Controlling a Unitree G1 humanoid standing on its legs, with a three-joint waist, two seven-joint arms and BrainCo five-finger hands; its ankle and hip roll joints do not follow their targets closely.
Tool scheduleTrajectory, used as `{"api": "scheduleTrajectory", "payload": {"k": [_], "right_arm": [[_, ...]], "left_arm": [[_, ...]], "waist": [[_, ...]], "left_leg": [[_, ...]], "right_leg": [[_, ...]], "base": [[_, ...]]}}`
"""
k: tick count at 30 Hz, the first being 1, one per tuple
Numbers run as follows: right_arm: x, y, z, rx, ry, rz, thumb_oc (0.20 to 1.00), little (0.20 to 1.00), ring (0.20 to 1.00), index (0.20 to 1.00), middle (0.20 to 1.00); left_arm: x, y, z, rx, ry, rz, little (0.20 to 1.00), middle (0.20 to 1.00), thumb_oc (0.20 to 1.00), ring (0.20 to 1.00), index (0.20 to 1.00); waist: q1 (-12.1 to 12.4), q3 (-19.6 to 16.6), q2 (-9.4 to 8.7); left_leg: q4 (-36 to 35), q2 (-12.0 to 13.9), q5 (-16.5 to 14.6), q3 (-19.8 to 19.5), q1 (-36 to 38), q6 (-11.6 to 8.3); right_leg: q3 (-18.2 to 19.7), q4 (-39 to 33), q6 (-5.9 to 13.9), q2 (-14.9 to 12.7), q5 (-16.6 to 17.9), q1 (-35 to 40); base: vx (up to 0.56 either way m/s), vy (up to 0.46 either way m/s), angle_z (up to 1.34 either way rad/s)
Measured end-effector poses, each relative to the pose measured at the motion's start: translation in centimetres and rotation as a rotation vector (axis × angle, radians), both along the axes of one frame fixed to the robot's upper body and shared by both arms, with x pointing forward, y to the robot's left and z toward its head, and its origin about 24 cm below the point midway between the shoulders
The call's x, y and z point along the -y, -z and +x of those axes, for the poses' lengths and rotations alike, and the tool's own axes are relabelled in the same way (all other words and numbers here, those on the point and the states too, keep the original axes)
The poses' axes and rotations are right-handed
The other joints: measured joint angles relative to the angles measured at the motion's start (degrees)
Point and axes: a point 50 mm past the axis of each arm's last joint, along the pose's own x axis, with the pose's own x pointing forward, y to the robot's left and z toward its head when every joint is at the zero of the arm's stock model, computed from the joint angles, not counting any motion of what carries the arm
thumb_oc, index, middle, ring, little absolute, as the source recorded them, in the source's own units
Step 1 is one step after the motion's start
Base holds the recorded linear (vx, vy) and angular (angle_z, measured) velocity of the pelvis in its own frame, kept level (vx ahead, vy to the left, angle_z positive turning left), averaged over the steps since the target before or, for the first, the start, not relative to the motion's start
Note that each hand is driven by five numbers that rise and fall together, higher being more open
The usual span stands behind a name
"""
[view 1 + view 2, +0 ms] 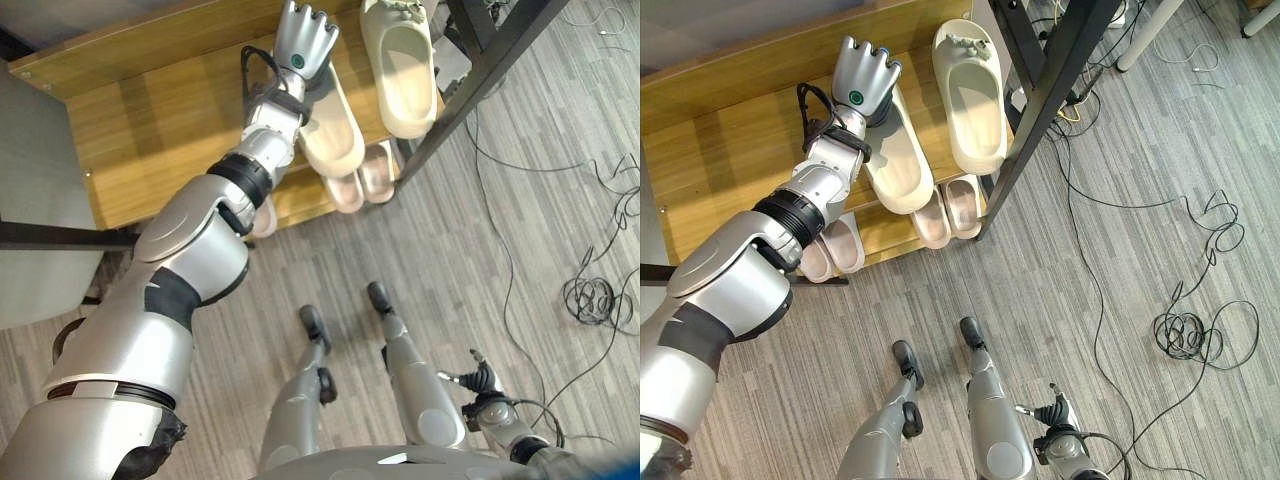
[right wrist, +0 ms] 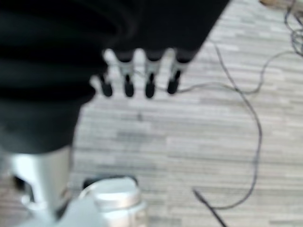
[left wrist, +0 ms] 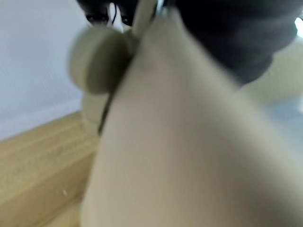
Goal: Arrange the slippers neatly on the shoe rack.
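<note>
Cream slipper [image 1: 902, 160] lies on the wooden shoe rack [image 1: 730, 150] top shelf beside its mate [image 1: 972, 95]. Left robot hand [image 1: 864, 80] rests over its toe end, grip state unclear. Right robot hand [image 2: 137, 78] hangs relaxed above the floor [image 1: 1120, 330].

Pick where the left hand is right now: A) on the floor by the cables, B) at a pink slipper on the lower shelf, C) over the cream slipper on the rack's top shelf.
C: the left hand sits over a cream slipper on the shoe rack.
</note>
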Motion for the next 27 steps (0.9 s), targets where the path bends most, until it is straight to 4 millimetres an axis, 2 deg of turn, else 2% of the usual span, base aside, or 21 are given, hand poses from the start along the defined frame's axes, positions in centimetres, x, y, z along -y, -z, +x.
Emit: {"api": "scheduleTrajectory", "payload": {"k": [1, 2, 3, 6, 11, 16, 20, 27], "right_arm": [[0.0, 0.0, 0.0, -0.001, 0.000, 0.000, 1.000, 1.000, 1.000, 1.000, 1.000], [0.0, 0.0, 0.0, -0.001, 0.001, 0.000, 1.000, 1.000, 1.000, 1.000, 1.000], [0.0, 0.0, -0.1, -0.002, 0.001, -0.001, 1.000, 1.000, 1.000, 1.000, 1.000], [0.0, 0.0, 0.0, -0.001, 0.002, -0.001, 1.000, 1.000, 1.000, 1.000, 1.000], [0.0, 0.1, -0.1, -0.007, 0.002, -0.003, 1.000, 1.000, 1.000, 1.000, 1.000], [0.2, 0.2, -0.3, -0.024, 0.008, -0.008, 1.000, 1.000, 1.000, 1.000, 1.000], [0.5, 0.2, -0.5, -0.039, 0.024, -0.016, 1.000, 1.000, 1.000, 1.000, 1.000], [1.3, 0.4, -1.0, -0.075, 0.086, -0.020, 1.000, 1.000, 1.000, 1.000, 1.000]], "left_arm": [[0.0, 0.0, 0.0, -0.003, -0.001, -0.001, 0.570, 0.570, 0.570, 0.570, 0.570], [0.1, 0.0, 0.0, -0.003, 0.001, -0.002, 0.868, 0.868, 0.868, 0.868, 0.868], [0.1, 0.0, 0.0, -0.003, 0.001, -0.003, 1.000, 1.000, 1.000, 1.000, 1.000], [0.4, -0.2, 0.0, -0.007, 0.014, -0.031, 1.000, 1.000, 1.000, 1.000, 1.000], [-0.1, -0.7, 0.1, -0.039, 0.044, -0.246, 1.000, 1.000, 1.000, 1.000, 1.000], [-0.8, -0.3, 0.3, -0.076, 0.081, -0.468, 1.000, 1.000, 1.000, 1.000, 1.000], [-0.5, -0.5, 0.2, -0.098, 0.174, -0.656, 1.000, 1.000, 1.000, 1.000, 1.000], [1.0, 0.1, 0.0, -0.182, 0.317, -0.810, 1.000, 1.000, 1.000, 1.000, 1.000]], "waist": [[-0.08, -0.03, -0.01], [-0.12, -0.18, 0.00], [-0.13, -0.74, 0.02], [-0.08, -1.83, -0.10], [-0.10, -2.30, -0.22], [0.27, -2.75, -0.33], [0.91, -2.80, -0.28], [2.04, -3.09, 0.22]], "left_leg": [[0.01, 0.00, 0.00, 0.02, -0.06, 0.00], [0.05, 0.02, 0.01, 0.02, -0.28, 0.01], [0.21, 0.04, 0.00, 0.02, -0.89, 0.01], [0.73, 0.10, 0.09, -0.08, -2.36, 0.10], [0.96, 0.04, 0.08, -0.12, -2.38, 0.11], [1.56, 0.21, 0.08, -0.32, -2.37, 0.10], [1.76, 0.21, 0.16, -0.51, -1.96, 0.16], [2.75, 0.18, 0.24, -1.86, -1.89, 0.14]], "right_leg": [[0.00, 0.06, 0.00, 0.01, 0.00, -0.09], [-0.01, 0.14, 0.00, 0.02, 0.00, -0.34], [-0.01, 0.26, 0.00, 0.01, 0.00, -0.94], [-0.23, 0.79, 0.01, 0.06, 0.06, -2.38], [-0.42, 1.08, 0.01, -0.03, 0.06, -2.46], [-0.82, 1.41, 0.00, -0.02, 0.07, -2.20], [-1.26, 1.71, -0.01, -0.29, 0.07, -1.67], [-2.82, 1.98, -0.09, -0.64, 0.04, -0.70]], "base": [[-0.03, -0.070, -0.02], [-0.02, -0.054, 0.00], [0.00, 0.000, 0.00], [-0.01, -0.034, 0.02], [0.00, -0.024, 0.00], [0.02, -0.039, 0.03], [0.00, -0.014, 0.05], [-0.02, -0.010, 0.09]]}}
